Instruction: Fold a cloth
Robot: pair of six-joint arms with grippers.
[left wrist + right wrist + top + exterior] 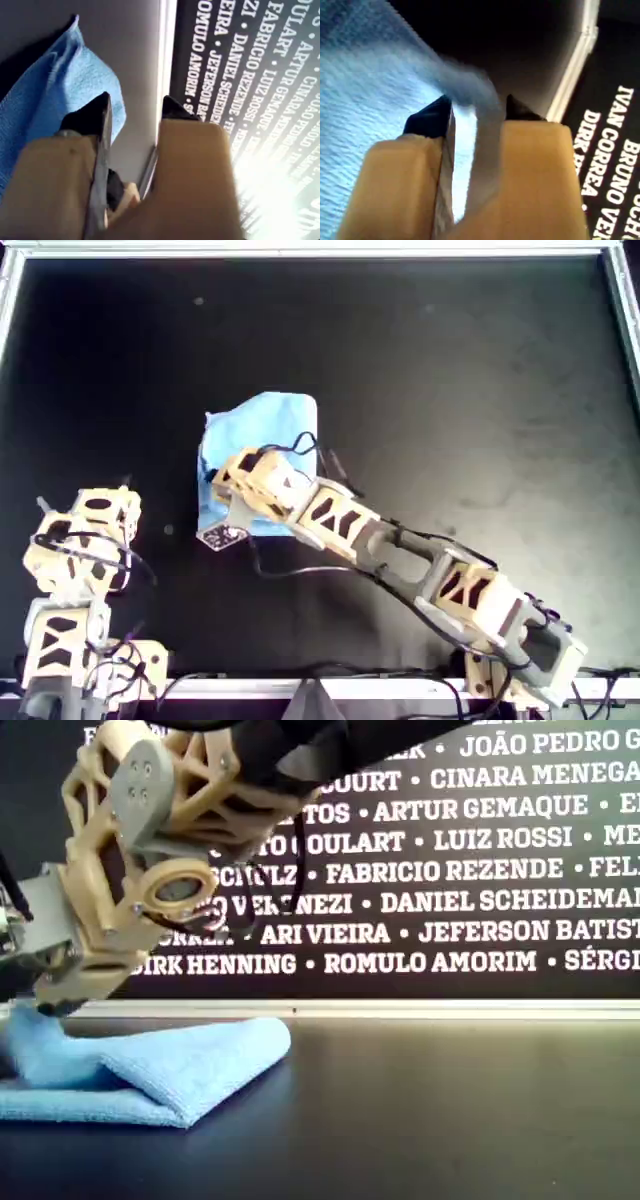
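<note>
Cloth (262,430) lies folded on black desk (450,390). Right end effector (472,117) over cloth's left edge, pinching raised fold. Left end effector (135,107) spread, empty, well apart from cloth.

**Demo stand, lab-style rig**

Looks like an exhibition or lab bench rather than a home. Black table (450,390) framed by a pale metal rim (320,250). Behind it, a dark banner (480,840) printed with rows of people's names in white. Printed tan arms (420,570) with loose cables.
</note>
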